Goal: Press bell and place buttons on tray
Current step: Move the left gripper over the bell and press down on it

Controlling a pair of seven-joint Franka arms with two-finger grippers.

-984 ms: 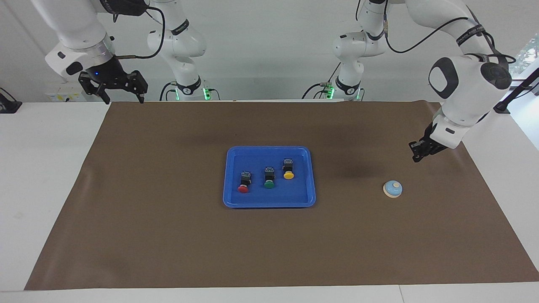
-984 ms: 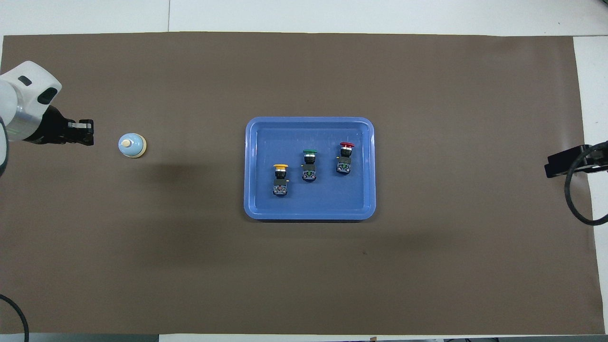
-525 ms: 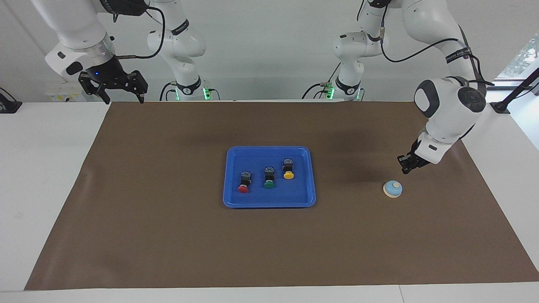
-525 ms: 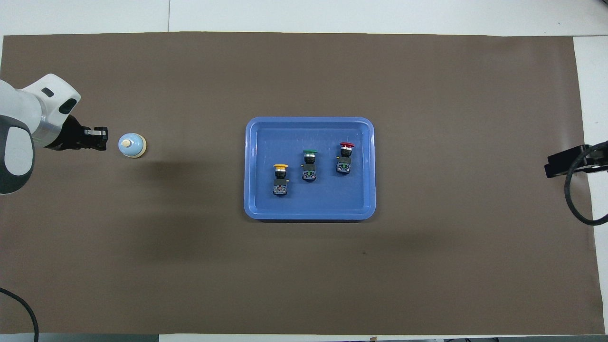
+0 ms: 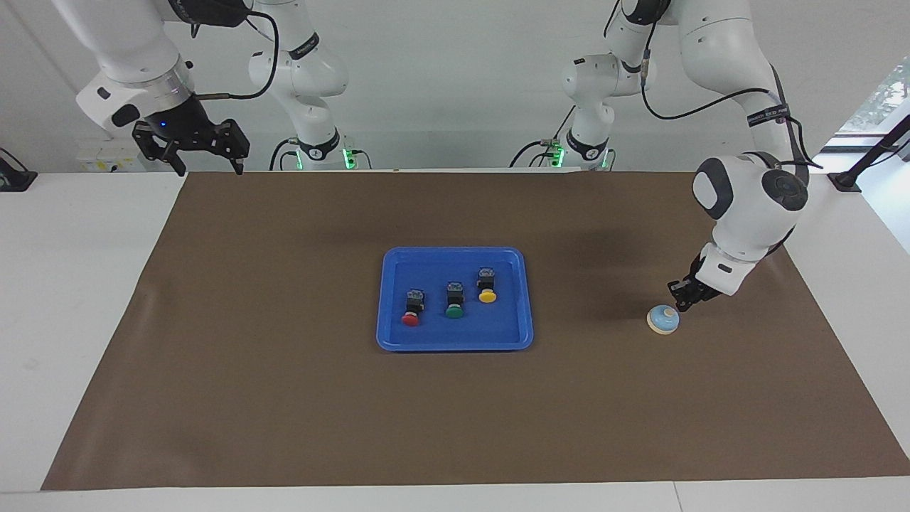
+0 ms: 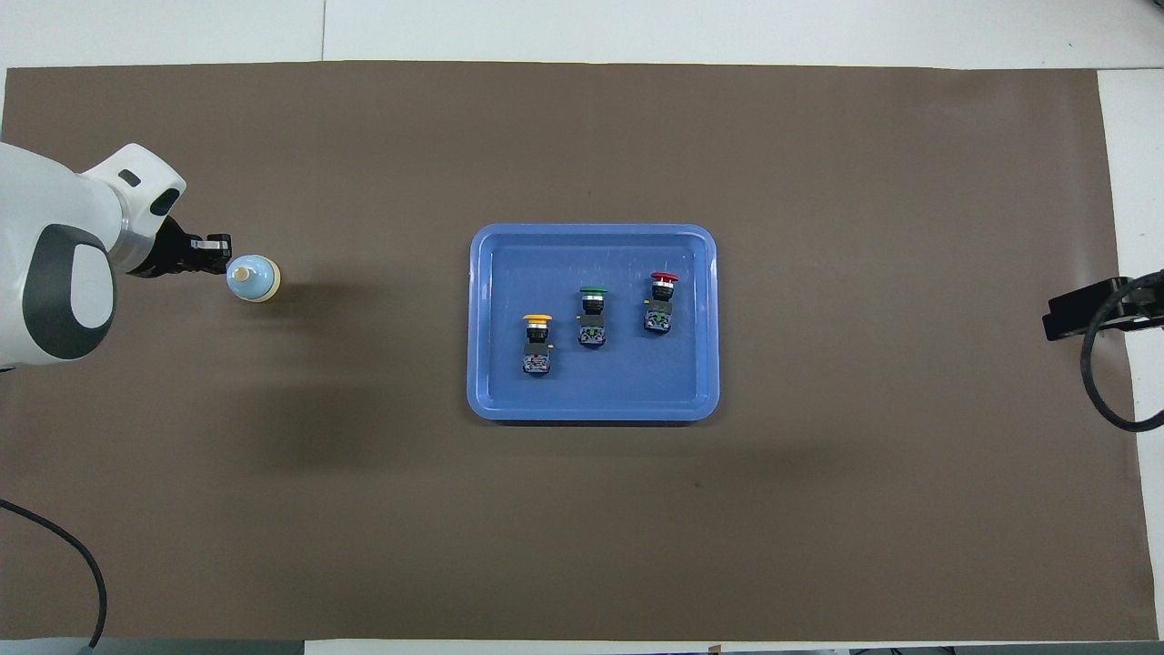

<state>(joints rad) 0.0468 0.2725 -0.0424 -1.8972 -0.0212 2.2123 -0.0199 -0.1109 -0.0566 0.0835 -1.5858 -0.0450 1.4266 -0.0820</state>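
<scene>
Left gripper (image 5: pixel 679 299) sits low at the right of my facing view, its tip just beside the bell (image 5: pixel 662 319) on the knob side; its fingers are together, but I cannot tell whether it touches the bell. From largest to smallest: a white table (image 5: pixel 85 284) fills both views under a brown mat (image 5: pixel 284 398) that covers most of it, with a plain pale wall across the top of the facing view. At the centre of the frame lies the blue tray (image 5: pixel 455 343), its long axis running side to side in the picture. In it stand three buttons in a slanted row: the red button (image 5: pixel 411 311), the green button (image 5: pixel 454 304) and the yellow button (image 5: pixel 487 289). In the facing view each lies with its cap toward the bottom of the frame and its black body toward the top, so their long axes cross the tray's short way. The bell rests on the mat at mid-right, well apart from the tray, dome up. My facing view shows the right gripper (image 5: pixel 206 165) waiting high at the upper left over the mat's corner, fingers spread and holding nothing. In the overhead view it is only a dark shape (image 6: pixel 1082 309) at the right edge. There the left gripper (image 6: pixel 215 256) overlaps the bell (image 6: pixel 254 278) at mid-left.
</scene>
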